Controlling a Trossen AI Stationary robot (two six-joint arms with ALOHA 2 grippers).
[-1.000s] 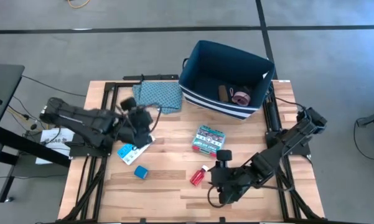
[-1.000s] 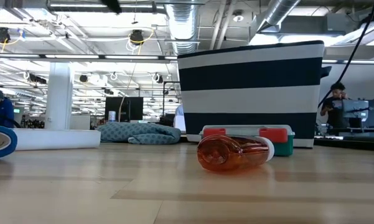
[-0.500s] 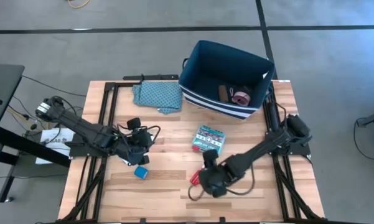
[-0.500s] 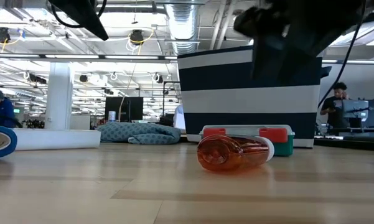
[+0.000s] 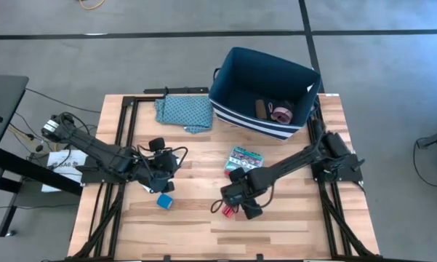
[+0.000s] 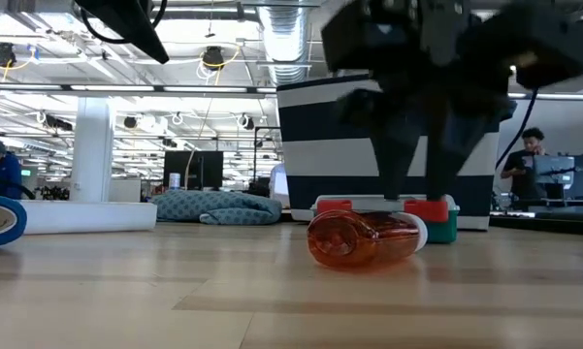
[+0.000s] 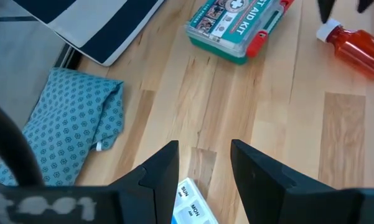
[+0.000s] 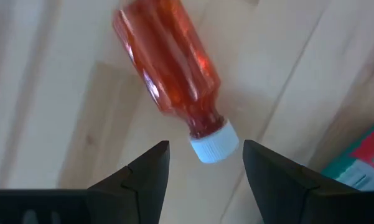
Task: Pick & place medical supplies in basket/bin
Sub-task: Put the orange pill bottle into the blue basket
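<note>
A clear red plastic bottle with a white ribbed cap lies on its side on the pale wooden table, right under the right pincer, whose two dark fingers are spread wide with the cap between their tips, not yet touching it. From above, the bottle is mostly hidden under that pincer; only a sliver of red shows at its side. The level view shows what the overhead one cannot: the bottle resting flat on the boards while the right pincer's dark fingers hang just over it. Just beyond the pincer lies a flat teal box with red clasps; the left wrist view shows its lid, where the letters "KIT" and a first-aid cross can be read. Farther beyond stands a big navy cloth bin with white stripes near its base; the overhead view alone looks inside, where a brown oblong piece and a pink roll lie. Across the table the left pincer has its fingers parted over a blue and white pill box marked "SUN" and "MON". A small blue cube sits near it, and a folded teal patterned cloth lies by the bin's corner.
</note>
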